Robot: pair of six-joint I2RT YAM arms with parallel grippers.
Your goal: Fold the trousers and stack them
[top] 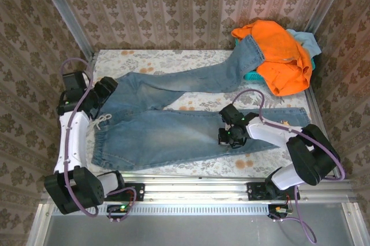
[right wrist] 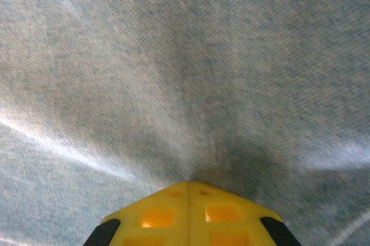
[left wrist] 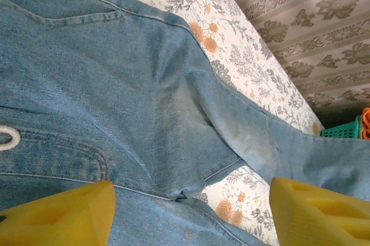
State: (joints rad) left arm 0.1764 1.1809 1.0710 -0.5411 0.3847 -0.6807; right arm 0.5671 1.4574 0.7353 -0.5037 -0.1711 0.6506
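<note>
Two grippers of mine are at the trousers (top: 167, 133), which lie spread on the table (top: 139, 58). The waist is at the left edge, one leg runs along the near edge toward the right, and the other slants to the far right corner, ending up at the orange garment (top: 283, 49). My left gripper (left wrist: 191, 208) is wide open over the waist, holding nothing. My right gripper (right wrist: 189, 185) is closed, fingers together, pinching the near leg's denim; creases fan out from its tip.
</note>
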